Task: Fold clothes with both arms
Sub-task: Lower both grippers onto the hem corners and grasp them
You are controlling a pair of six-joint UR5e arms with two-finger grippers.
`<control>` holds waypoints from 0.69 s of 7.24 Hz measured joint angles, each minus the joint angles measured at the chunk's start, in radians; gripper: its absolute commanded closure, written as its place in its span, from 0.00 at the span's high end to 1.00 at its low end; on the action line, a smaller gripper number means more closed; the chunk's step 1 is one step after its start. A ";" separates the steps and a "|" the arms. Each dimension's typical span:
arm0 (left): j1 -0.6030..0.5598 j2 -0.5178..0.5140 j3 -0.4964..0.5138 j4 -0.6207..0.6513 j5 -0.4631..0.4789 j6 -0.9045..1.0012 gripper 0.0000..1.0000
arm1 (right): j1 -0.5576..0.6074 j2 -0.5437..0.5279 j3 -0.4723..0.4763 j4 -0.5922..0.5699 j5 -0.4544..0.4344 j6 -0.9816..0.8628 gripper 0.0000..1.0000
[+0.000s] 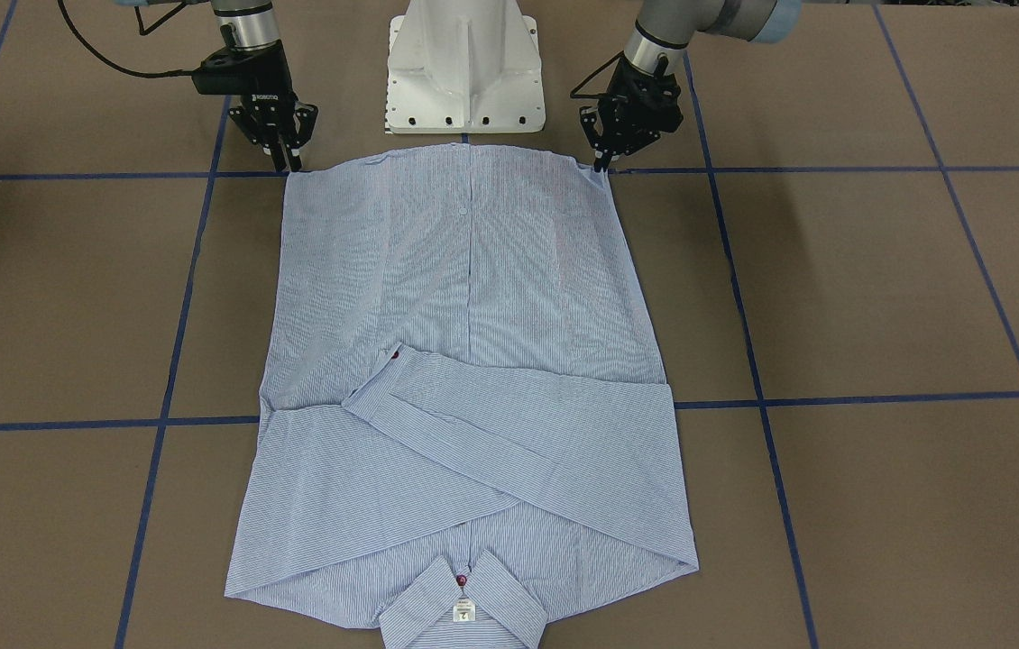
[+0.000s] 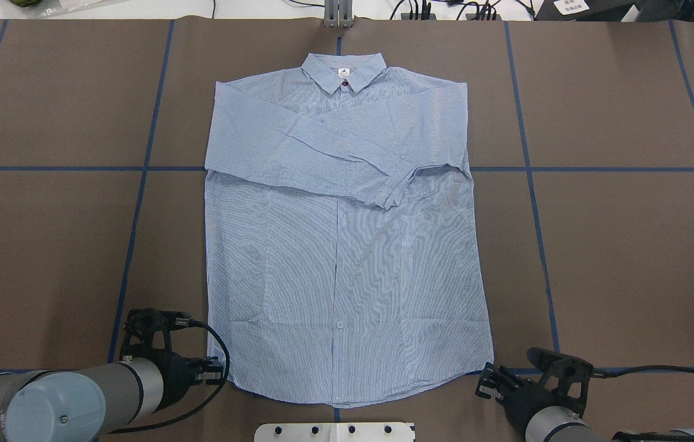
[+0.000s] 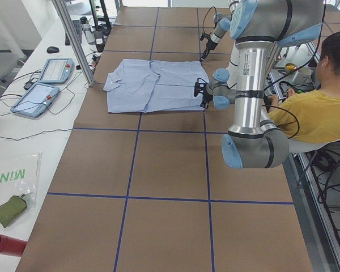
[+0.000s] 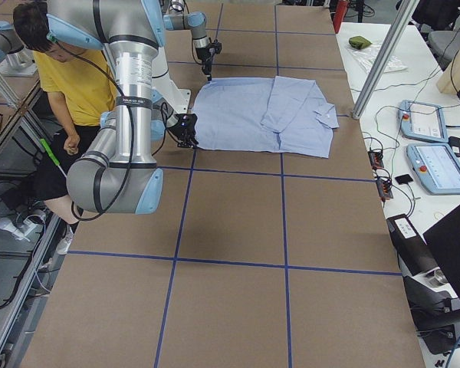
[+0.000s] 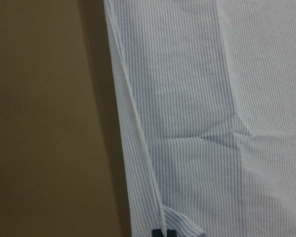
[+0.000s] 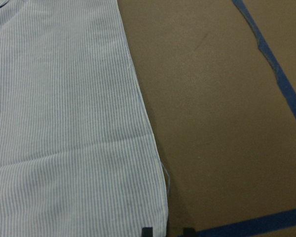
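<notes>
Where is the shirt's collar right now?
In the overhead view the collar is at the top middle, at the end of the shirt farthest from the white base, just above the folded sleeves.

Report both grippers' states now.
Left black two-finger gripper: shut on the hem corner of the light blue striped button-up shirt.
Right black two-finger gripper: open, astride the other hem corner.

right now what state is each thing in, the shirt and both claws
shirt: flat on the table, front up, buttoned, hem toward the robot
sleeves: both folded in, crossed over the chest
collar: lying flat, closed at the top button
left claw: shut on one hem corner
right claw: open, fingers astride the other hem corner
</notes>
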 measured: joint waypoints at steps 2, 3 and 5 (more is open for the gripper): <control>0.000 0.000 0.000 0.000 0.000 0.000 0.00 | 0.000 0.001 -0.005 -0.001 0.001 -0.007 0.33; 0.000 0.000 0.000 0.000 0.000 0.000 0.00 | 0.002 0.000 -0.009 -0.001 0.001 -0.010 0.33; 0.000 0.000 0.000 0.000 0.000 0.000 0.00 | 0.012 0.000 -0.012 -0.004 0.002 -0.023 0.33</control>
